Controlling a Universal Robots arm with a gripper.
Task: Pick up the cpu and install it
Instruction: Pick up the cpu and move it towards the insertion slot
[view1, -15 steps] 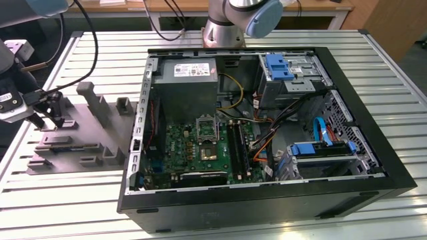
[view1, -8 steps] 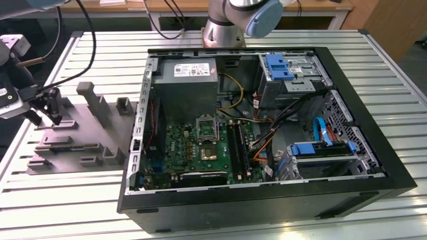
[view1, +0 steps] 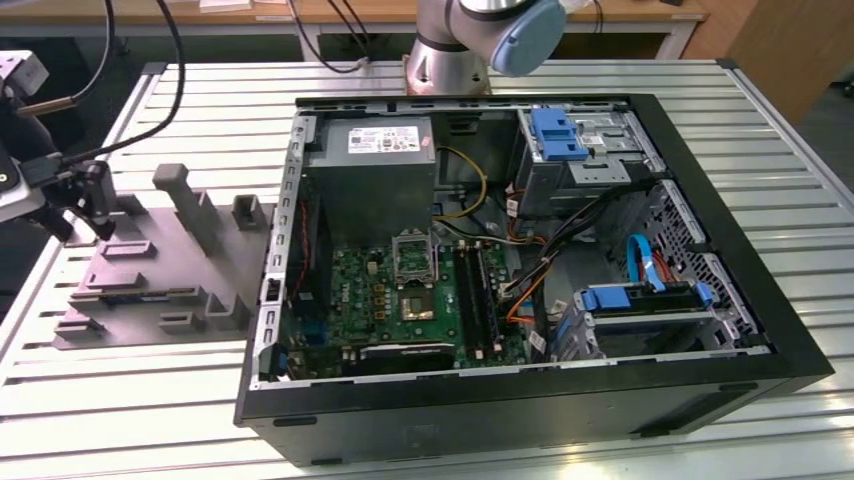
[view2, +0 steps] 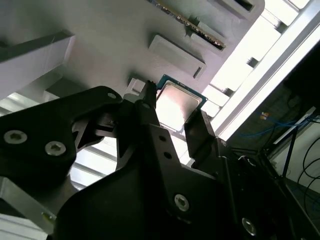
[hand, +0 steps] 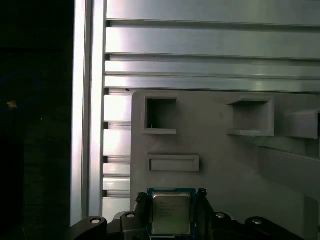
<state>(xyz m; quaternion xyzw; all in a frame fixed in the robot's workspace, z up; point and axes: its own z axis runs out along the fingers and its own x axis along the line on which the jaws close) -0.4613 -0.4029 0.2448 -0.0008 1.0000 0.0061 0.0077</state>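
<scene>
Gripper (hand: 171, 197) clenched on opposite edges of the cpu (hand: 171, 215), low over the grey tray (hand: 225, 165); the pick calls for even pressure, with the chip level to the tray.

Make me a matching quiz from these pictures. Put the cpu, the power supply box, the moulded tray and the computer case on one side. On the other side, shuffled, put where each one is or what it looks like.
Things:
1. cpu
2. power supply box
3. moulded tray
4. computer case

Descriptions:
A. black, side open, motherboard showing
B. grey, mounted inside the case
C. held in the gripper
D. grey, on the slatted table, to the exterior view's left of the case

Pairs: 1-C, 2-B, 3-D, 4-A
</scene>
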